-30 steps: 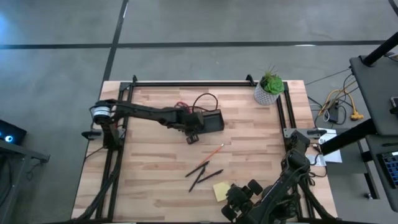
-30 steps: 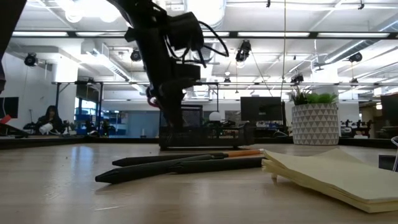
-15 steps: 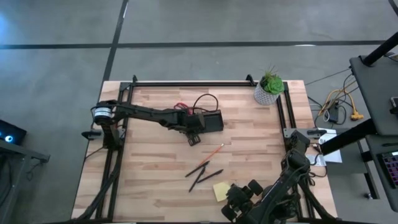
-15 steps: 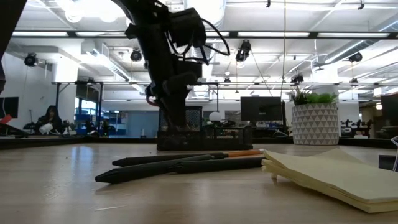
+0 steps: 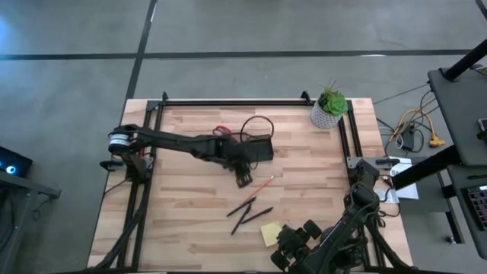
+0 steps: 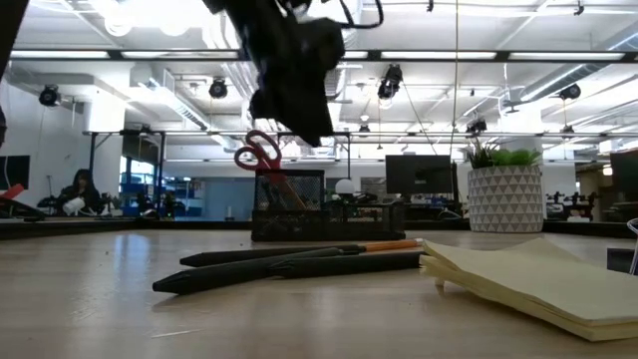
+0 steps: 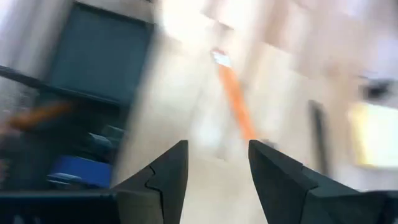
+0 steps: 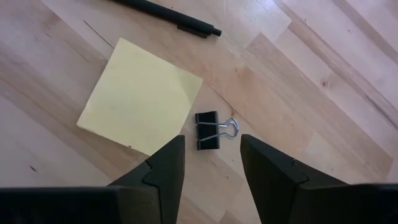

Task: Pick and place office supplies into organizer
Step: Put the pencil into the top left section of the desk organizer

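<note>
So the left gripper (image 5: 243, 180) hangs over the table (image 5: 183, 221) just in front of the organizer (image 5: 255, 148), fingers spread apart with nothing between them. In its wrist cam the orange pencil (image 7: 235, 104) lies straight ahead of the fingertips, and the organizer's dark box sits off to one side, too blurry to make out what's inside from there.

The low cam helps more: the organizer (image 6: 329, 217) has the scissors (image 6: 261, 158) standing in it, red handles poking up above the rim, right below the raised gripper (image 6: 294, 90). Can't tell what else sits in the other compartments.

Past the left gripper, toward the front edge, lie the pencil (image 5: 262, 183) and three dark pens (image 5: 251, 213), crossed over each other near their ends. The sticky pad (image 5: 271, 233) is just beyond those.

The right gripper (image 8: 208, 162) is parked low at the front of the table, also partly open and empty. Right ahead of its fingers is a binder clip (image 8: 212, 129), touching or nearly touching the edge of the sticky pad (image 8: 140, 96), with one pen (image 8: 168, 18) farther out.

The plant (image 5: 329, 106) sits in the far corner, well away from both grippers.
</note>
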Controlling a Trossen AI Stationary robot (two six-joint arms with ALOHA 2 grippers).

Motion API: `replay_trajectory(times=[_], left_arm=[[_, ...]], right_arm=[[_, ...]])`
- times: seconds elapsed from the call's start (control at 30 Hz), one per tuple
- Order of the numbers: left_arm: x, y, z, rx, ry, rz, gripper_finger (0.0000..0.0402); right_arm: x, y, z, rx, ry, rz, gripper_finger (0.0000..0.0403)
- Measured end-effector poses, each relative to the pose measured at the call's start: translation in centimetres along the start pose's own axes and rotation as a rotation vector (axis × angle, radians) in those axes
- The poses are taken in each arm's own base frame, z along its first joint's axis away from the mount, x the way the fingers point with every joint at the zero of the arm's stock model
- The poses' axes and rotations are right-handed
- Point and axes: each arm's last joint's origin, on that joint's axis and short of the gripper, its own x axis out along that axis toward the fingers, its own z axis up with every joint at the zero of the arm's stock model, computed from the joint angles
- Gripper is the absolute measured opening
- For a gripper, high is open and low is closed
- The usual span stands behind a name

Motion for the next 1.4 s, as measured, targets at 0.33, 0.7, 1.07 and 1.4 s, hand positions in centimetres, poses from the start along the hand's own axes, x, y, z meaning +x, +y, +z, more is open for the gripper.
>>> replay_trajectory(times=[0.33, 0.7, 1.07, 1.4], left_arm=[[2.8, -5.0, -4.1, -0.039, 0.102, -0.054, 0.0152], [7.0, -6.6, -7.2, -0.016, 0.214, 0.035, 0.0152], [5.7, -9.4, -9.1, -0.067, 0.259, -0.035, 0.0152], [8.2, -9.6, -10.0, -0.081, 0.26, 0.019, 0.0152]], right_arm=[[0.2, -0.1, -0.1, -0.012, -0.002, -0.009, 0.015], [0.2, 0.0, -0.2, 0.0, 0.01, -0.001, 0.015], [0.2, 0.2, -0.4, 0.001, 0.035, 0.011, 0.015], [0.4, 0.1, -0.5, -0.03, 0.031, 0.005, 0.015]])
